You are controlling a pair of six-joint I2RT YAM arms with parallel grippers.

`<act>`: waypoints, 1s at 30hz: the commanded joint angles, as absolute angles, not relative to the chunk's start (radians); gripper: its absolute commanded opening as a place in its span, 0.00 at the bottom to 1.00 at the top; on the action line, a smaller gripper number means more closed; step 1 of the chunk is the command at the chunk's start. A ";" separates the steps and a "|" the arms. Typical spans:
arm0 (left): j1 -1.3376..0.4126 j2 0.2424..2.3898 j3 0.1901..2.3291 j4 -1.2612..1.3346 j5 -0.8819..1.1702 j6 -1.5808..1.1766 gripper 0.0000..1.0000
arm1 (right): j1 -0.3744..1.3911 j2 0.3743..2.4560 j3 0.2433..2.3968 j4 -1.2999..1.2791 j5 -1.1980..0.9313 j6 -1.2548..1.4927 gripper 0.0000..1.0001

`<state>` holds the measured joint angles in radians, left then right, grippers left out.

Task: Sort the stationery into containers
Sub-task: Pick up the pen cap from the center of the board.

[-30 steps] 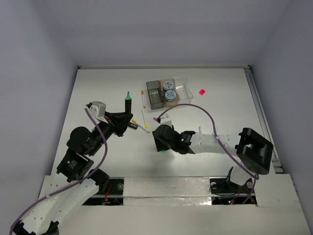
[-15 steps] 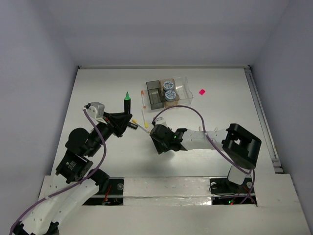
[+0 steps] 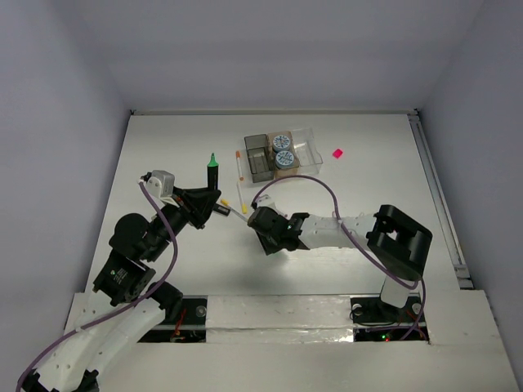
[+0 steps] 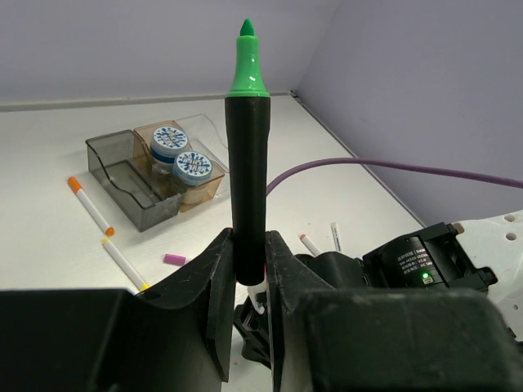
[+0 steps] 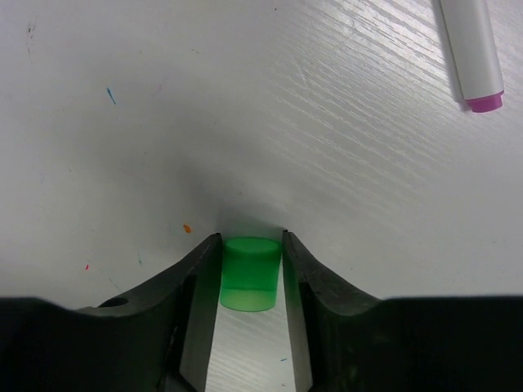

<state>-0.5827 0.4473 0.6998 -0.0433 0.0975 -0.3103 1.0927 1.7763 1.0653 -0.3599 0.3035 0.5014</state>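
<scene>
The left arm (image 3: 135,245) was folded back over its base, wrist angled toward the table's middle. The left gripper (image 4: 249,265) was clenched on a black marker (image 4: 248,180), holding it upright by its lower barrel with the green tip on top.

The right arm (image 3: 343,233) stretched low to the left, its wrist tipped down at the table (image 5: 122,122). The right gripper (image 5: 251,245) had a finger pressed to each side of a small translucent green cylinder (image 5: 250,282) that stood on the table, near a white pen with a magenta cap (image 5: 474,49).

Farther back, two tape rolls (image 4: 191,167) sat in the amber bin (image 4: 208,189), beside the smoky grey bin (image 4: 122,175). The blue print on their tops was too small to read.
</scene>
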 commanded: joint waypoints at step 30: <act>-0.581 0.595 0.716 -0.051 0.055 -0.282 0.00 | 1.042 1.446 1.297 0.394 0.624 0.269 0.10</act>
